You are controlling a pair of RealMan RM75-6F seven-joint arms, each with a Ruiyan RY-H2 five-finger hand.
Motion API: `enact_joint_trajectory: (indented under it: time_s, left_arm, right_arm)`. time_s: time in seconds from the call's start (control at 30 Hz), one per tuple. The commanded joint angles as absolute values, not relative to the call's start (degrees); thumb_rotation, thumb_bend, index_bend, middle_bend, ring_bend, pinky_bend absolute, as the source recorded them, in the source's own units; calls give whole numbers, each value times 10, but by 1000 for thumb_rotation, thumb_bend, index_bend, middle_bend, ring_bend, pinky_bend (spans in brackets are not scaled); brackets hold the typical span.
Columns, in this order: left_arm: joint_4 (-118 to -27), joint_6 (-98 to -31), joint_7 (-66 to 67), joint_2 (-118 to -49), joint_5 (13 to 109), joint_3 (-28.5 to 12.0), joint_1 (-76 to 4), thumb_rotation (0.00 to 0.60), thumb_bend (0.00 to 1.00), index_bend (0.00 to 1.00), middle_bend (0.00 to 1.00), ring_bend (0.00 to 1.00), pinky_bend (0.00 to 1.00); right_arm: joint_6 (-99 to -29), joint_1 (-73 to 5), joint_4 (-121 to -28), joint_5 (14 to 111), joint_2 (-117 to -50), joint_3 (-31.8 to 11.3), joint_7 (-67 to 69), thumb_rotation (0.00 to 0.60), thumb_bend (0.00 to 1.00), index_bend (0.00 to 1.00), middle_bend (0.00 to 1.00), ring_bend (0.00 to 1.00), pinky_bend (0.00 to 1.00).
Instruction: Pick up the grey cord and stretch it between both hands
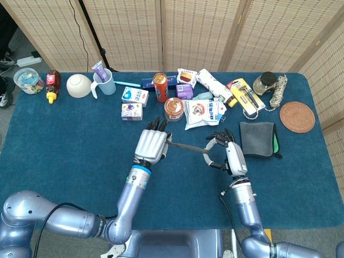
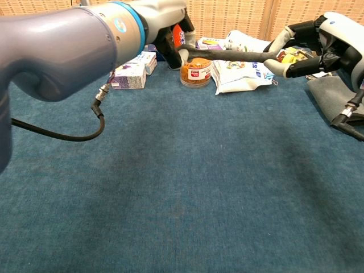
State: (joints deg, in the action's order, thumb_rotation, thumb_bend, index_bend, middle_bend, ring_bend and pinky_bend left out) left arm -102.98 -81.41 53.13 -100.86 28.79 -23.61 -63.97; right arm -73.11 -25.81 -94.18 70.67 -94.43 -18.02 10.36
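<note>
The grey cord [image 1: 188, 147] [image 2: 239, 56] runs in a nearly straight line above the blue table, held at both ends. My left hand [image 1: 152, 145] [image 2: 170, 40] grips its left end with the fingers curled round it. My right hand [image 1: 228, 153] [image 2: 324, 48] grips the right end, where the cord ends pinched between the fingertips. In the chest view the cord hangs in front of the orange jar [image 2: 195, 72] and the white snack bag [image 2: 242, 74].
Many items line the back of the table: a mug [image 1: 106, 83], a bowl [image 1: 79, 85], small cartons [image 1: 132, 111], an orange can [image 1: 160, 87], the snack bag [image 1: 201, 113]. A dark folded cloth [image 1: 258, 138] lies just right of my right hand, a round woven coaster [image 1: 297, 116] beyond it.
</note>
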Motion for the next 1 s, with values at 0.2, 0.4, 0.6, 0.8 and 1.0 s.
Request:
enact_joint_trajectory:
  time_s: [0.2,0.4,0.6,0.8,1.0]
  left_arm:
    - [-1047,-809,514,-978,311,-220,-617,600,577,713,149,0,146]
    - [-1060,-806,498,-946,328,-208,-595,600,577,712,144,0,145]
    - [-1070,-799,481,-919,342,-199,-576,600,577,709,138,0,145]
    - [-1072,-797,464,-898,358,-189,-558,600,578,709,137,0,146]
    - [-1080,-794,438,-870,372,-181,-534,600,577,709,137,0,145]
  right_arm:
    - [-734,-253,-941,711,-936,-178,111,600,783,690,360,205,0]
    - [-738,-246,-939,714,-923,-178,116,600,784,689,359,206,0]
    - [-740,-240,-938,714,-912,-178,119,600,784,687,360,206,0]
    - [-742,-236,-937,714,-905,-176,121,600,785,685,360,206,0]
    - [-741,-230,-936,716,-896,-169,119,600,786,683,359,206,0]
